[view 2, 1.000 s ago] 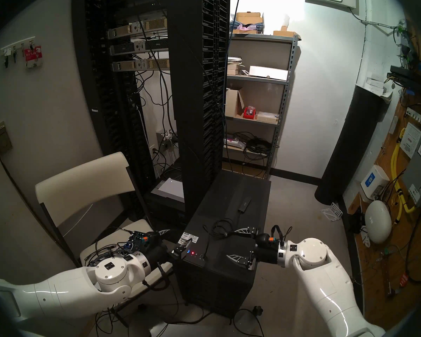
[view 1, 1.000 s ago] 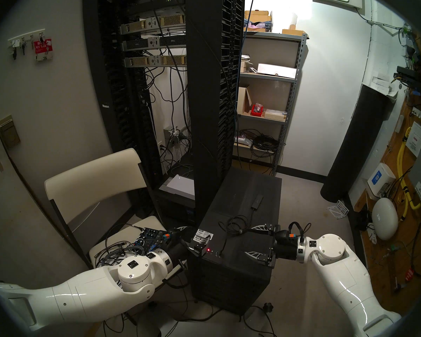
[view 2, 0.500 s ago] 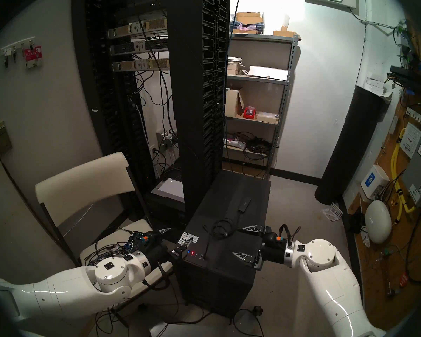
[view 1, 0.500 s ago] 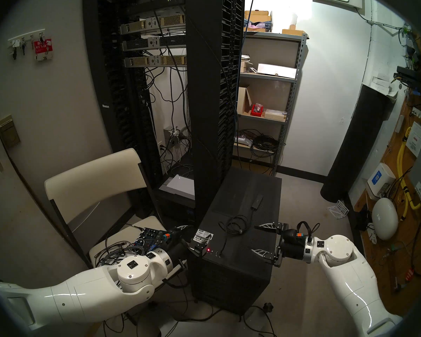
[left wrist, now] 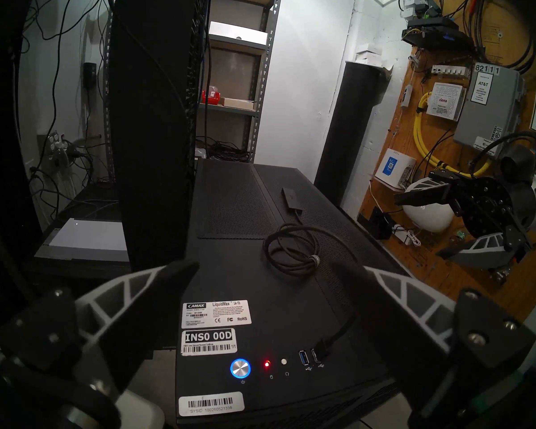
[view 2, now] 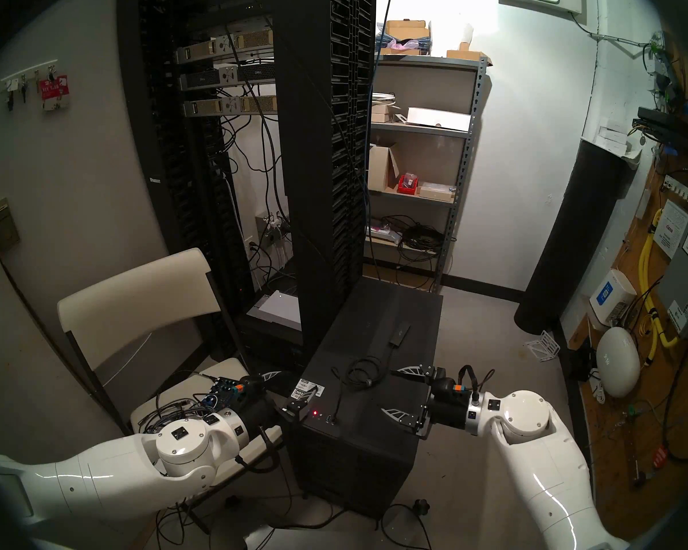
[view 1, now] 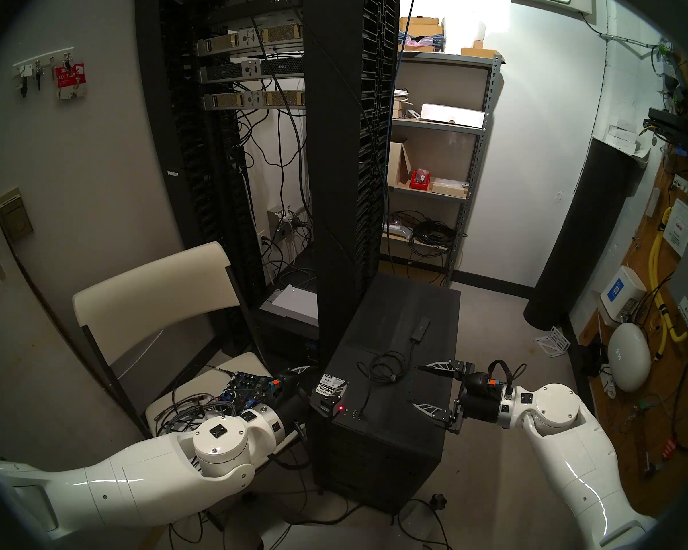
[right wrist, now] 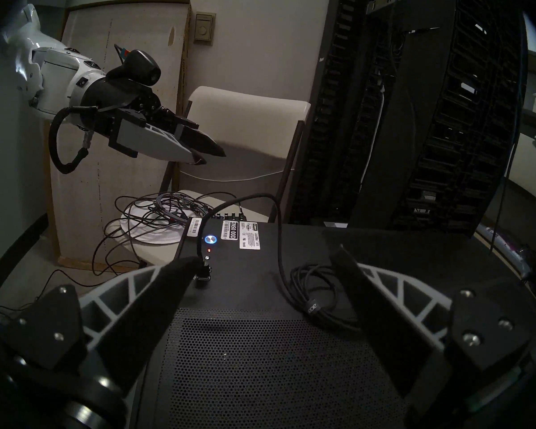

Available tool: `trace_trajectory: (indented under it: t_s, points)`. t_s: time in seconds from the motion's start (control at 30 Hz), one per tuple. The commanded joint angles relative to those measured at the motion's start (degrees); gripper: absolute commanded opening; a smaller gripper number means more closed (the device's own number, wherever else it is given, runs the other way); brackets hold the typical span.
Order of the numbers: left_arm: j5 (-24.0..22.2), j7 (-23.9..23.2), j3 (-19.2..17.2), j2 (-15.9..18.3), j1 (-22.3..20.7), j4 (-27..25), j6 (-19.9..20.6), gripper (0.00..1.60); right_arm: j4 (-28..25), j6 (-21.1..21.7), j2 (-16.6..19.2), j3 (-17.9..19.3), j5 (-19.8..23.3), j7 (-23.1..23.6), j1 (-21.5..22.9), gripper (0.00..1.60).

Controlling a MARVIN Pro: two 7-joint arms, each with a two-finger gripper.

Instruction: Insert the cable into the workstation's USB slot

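Twice over, shows spread fingers: holds the left gripper (view 1: 314, 384) apart and empty at 9 o'clock of the front top corner of the workstation (view 1: 374, 450), and holds the right gripper (view 1: 418, 386) equally apart and empty at 3 o'clock of the lid. Clamps nothing with either.

Finds the cable (view 1: 386, 368) lying on the workstation's lid: loose coil mid-lid, flat adapter box (view 1: 420, 329) at 1 o'clock of the coil, lead running off toward 7 o'clock to the front edge. From the left wrist, ends with the plug (left wrist: 321, 352) seated in a USB slot, just at 3 o'clock of the free blue slot (left wrist: 304, 357) and farther to 3 o'clock of the red light (left wrist: 267, 364). Reads as a task essentially done, hence the let-go: probably stands off on both sides so as not to tug the lead or knock the plug.

Leaves the coil slack, so puts no pull on the plug. Rests the adapter box flat and clear of the lid's edges, unlikely to slide.

For room: has open floor at 3 o'clock behind the right gripper, good for backing away. Has less at 9 o'clock, with the chair (view 1: 155, 291) and its tangle of wires (view 1: 191, 410) just beside the left arm, and the server rack (view 1: 346, 180) rising close at 12 o'clock. Should retreat toward 6 o'clock, avoiding any sweep over the lid that could snag the arched lead near the front edge.
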Motion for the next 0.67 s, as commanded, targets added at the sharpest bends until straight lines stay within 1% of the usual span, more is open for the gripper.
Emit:
trace_trajectory:
  t_s: [0.0, 0.63]
  points:
    - [-0.3, -0.1, -0.5, -0.2, -0.3, -1.1, -0.7, 1.6, -1.2, -0.3, -0.3, 0.2, 0.7, 0.3, 0.4, 1.6]
    - [-0.4, -0.1, -0.4, -0.1, -0.4, -1.1, -0.7, 1.6, -1.1, -0.3, -0.6, 0.6, 0.4, 0.6, 0.4, 1.6]
